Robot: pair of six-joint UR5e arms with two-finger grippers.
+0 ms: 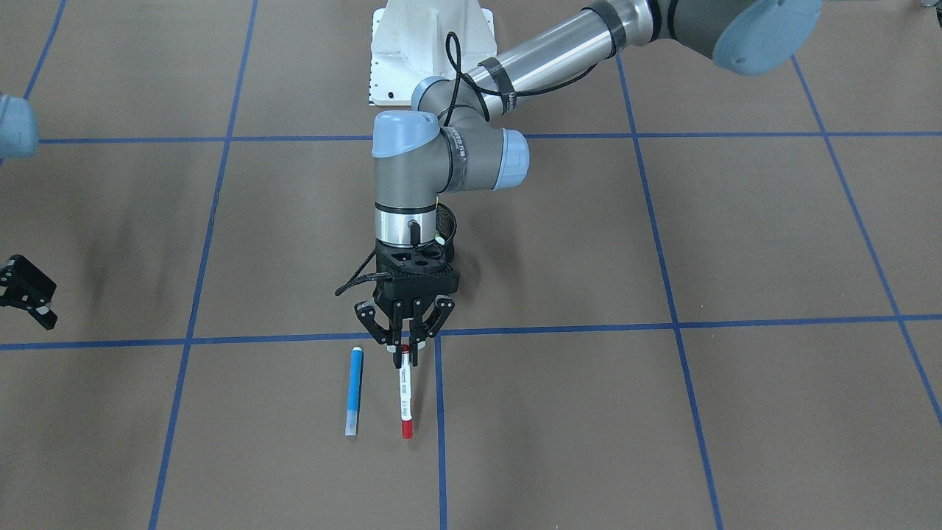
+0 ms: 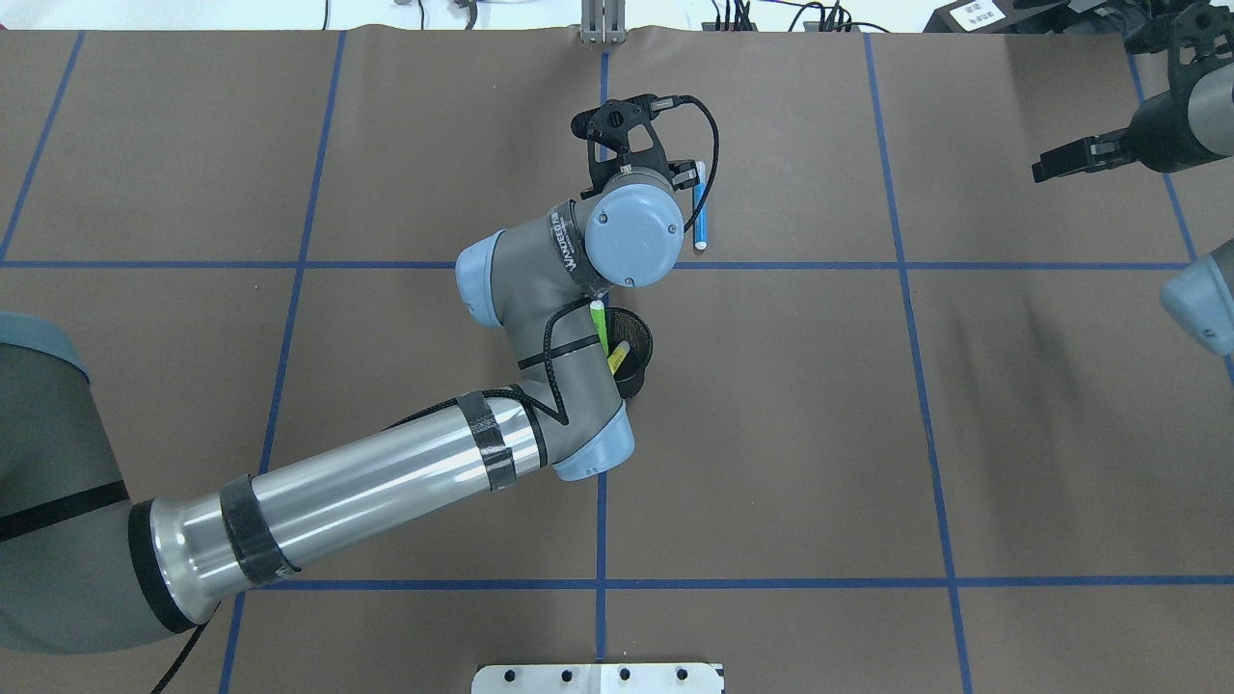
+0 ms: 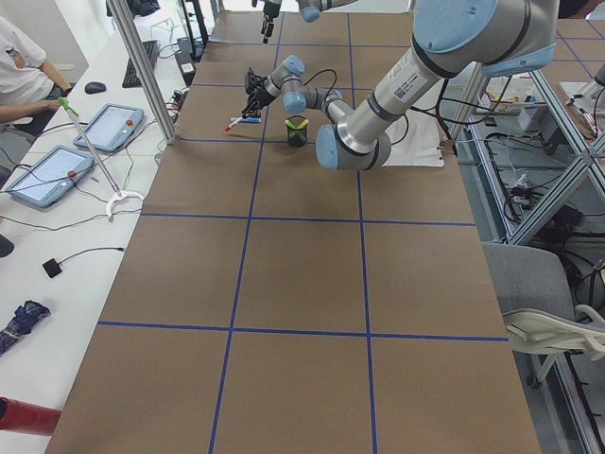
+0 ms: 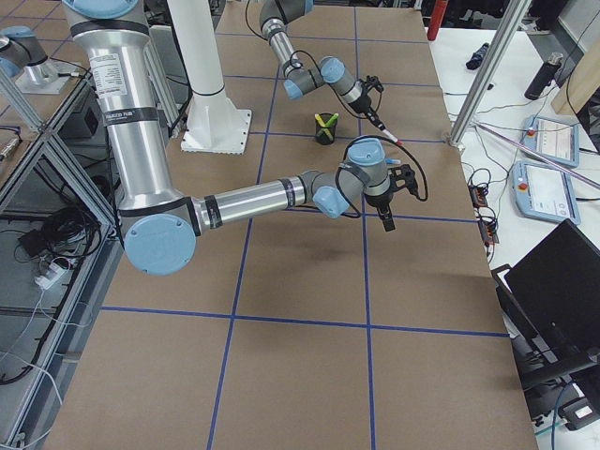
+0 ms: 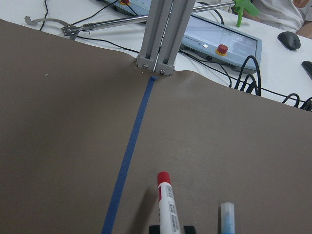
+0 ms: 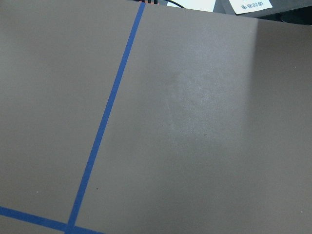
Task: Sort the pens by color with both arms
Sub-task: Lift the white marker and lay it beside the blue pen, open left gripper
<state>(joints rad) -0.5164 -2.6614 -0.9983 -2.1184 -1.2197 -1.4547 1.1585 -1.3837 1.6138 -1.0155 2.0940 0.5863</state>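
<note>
One pen lies out on the table, one is in the left gripper and two, the green pen (image 2: 599, 322) and the yellow pen (image 2: 618, 356), stand in the cup (image 2: 638, 368), so sorting looks roughly half done. In the front-facing view, the right gripper (image 1: 35, 308) waits far off at 9 o'clock, carrying nothing; it is open. The blue pen (image 1: 355, 391) lies at 7 o'clock of the left gripper (image 1: 405, 352), which clasps the red-capped pen (image 1: 405, 394), whose barrel points toward 6 o'clock.

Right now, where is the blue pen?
In the front-facing view the blue pen lies flat on the brown table, just left of the red-capped white pen that the left claw holds, near a blue tape line.
</note>
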